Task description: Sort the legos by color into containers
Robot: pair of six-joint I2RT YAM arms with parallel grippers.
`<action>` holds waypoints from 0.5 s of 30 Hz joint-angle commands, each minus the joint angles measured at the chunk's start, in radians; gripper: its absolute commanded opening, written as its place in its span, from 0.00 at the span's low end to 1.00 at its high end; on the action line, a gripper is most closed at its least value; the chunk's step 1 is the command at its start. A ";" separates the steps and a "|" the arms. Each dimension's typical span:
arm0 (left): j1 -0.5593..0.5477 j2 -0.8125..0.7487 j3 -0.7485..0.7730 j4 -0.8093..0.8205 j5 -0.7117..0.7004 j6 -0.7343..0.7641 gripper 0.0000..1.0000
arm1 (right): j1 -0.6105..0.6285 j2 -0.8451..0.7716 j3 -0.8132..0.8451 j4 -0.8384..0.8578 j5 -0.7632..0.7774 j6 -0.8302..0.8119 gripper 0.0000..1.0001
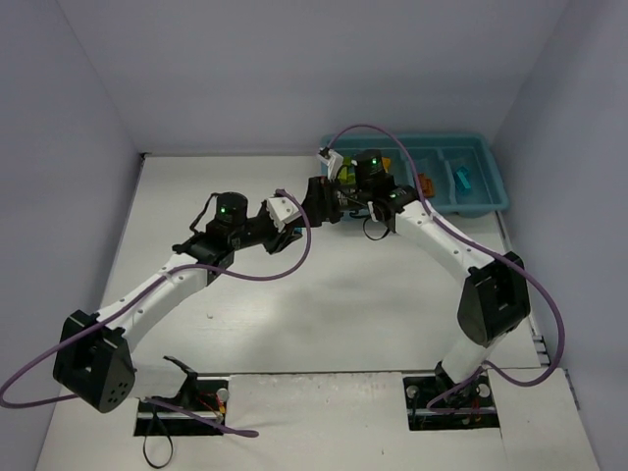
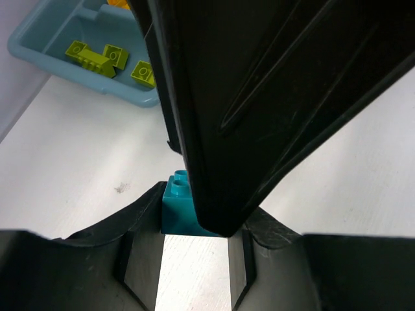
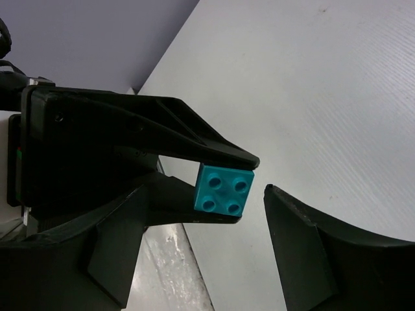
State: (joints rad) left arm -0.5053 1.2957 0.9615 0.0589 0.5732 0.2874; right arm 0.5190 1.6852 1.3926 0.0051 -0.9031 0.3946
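Counted: 2 arms, 2 pincers, 1 teal tray, and 1 cyan lego outside it. The left pincer was shut tight on that cyan lego, clamping 2 opposite side faces w/ all 4 studs facing the right wrist cam. The right pincer stood open around the same lego, w/ a clear gap btwn one finger and the brick; contact on the other side couldn't be told. The lego was just off the tray's front-left corner, over the table; it didn't touch the table. Inside the tray were 4 lime-green legos in the left-end compartment, 1 loose cyan brick in a compartment toward the right end, and a few orange pieces toward the middle. The right arm hid part of the tray's left half. The tray sat in the table's far-right corner, w/ its back rim near the back wall and its right rim near the side wall, so room there was tight. The widest stretch of table lay left of and in front of the tray, crossed by the 2 arms and 2 purple cables.
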 commanded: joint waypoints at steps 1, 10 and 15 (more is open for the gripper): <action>-0.012 -0.029 0.062 0.075 0.030 0.015 0.17 | 0.032 -0.006 0.011 0.076 -0.005 0.012 0.67; -0.022 -0.022 0.059 0.096 0.007 0.015 0.17 | 0.062 0.025 0.011 0.075 0.016 0.016 0.43; -0.022 -0.026 0.052 0.105 -0.027 0.016 0.18 | 0.061 0.030 0.006 0.055 0.033 -0.003 0.14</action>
State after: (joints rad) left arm -0.5182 1.2961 0.9615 0.0502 0.5518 0.2878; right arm 0.5568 1.7245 1.3899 0.0261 -0.8326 0.4023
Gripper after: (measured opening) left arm 0.314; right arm 0.345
